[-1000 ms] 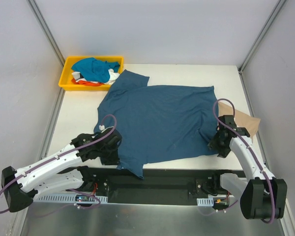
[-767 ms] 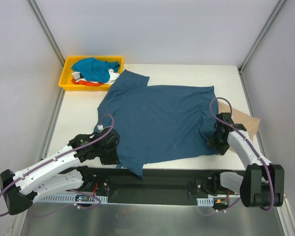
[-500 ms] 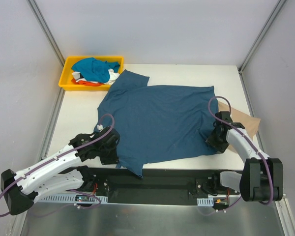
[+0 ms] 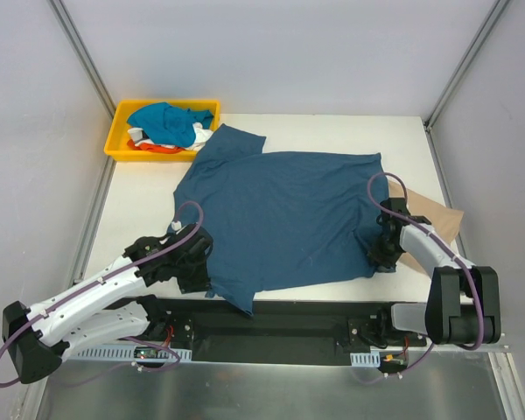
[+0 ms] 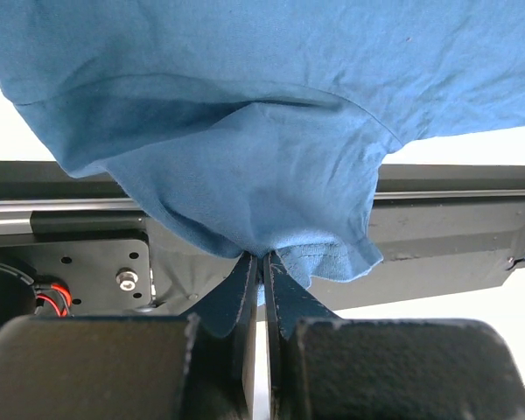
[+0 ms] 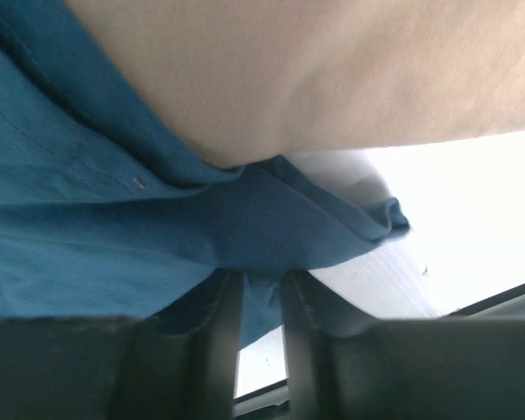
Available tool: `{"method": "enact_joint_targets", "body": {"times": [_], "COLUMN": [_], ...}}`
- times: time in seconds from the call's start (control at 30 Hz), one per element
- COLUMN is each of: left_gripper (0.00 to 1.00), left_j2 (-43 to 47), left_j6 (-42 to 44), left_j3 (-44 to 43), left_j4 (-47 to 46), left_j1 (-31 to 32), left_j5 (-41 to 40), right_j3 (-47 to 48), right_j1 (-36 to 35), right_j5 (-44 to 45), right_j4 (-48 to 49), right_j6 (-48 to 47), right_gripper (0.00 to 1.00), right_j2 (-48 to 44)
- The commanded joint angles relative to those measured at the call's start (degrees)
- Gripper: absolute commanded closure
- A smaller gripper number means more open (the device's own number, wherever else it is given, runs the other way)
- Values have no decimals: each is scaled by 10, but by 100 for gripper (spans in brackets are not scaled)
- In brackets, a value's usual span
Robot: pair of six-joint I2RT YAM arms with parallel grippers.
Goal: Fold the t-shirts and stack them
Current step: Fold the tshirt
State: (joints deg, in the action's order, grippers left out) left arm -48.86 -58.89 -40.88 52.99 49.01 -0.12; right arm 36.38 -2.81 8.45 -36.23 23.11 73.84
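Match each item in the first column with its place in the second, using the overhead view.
Column one:
1 dark teal t-shirt
2 tan t-shirt
3 yellow tray
4 bright blue t-shirt

Column two:
A crumpled inside the tray
B spread across the middle of the table
C at the table's far left corner
D at the table's right edge

Pairs: 1-B, 2-D, 3-C, 4-A

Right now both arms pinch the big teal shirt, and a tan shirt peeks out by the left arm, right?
No: the top view shows the tan shirt by the right gripper, not the left gripper. Only the left one pinches the teal shirt; the right one is still closing.
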Motion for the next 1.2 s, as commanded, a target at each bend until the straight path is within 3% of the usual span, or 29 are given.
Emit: {"method": "enact_joint_targets", "body": {"times": [0.0,0.33,0.6,0.67,0.93,1.17], "left_gripper": [100,100,100,100,100,100], "left_j2": [4,55,76,75,2,-33], "left_j6": [12,-14,-13,-4,82,153], "left_j3": [-6,0,-16,-26,-89,-131], "left_j4": [11,67,80,81,-34,-98], "left_j1": [-8,-7,-7,-8,-31,-105], "left_j5": [-3,0,5,-27,-112,-124], "right_j3": [-19,-34,-1,11,105,188], "right_j1": [3,2,-9,-18,-33,-32], "right_j5": [-13,-29,-37,-40,-44,-33], "right_j4": [-34,-158,-195,-196,-198,-208], "right_j6": [14,21,19,18,0,-15], "right_gripper": [79,91,89,89,89,87], "right_j2": [-22,-101,-128,-125,-86,-56]}}
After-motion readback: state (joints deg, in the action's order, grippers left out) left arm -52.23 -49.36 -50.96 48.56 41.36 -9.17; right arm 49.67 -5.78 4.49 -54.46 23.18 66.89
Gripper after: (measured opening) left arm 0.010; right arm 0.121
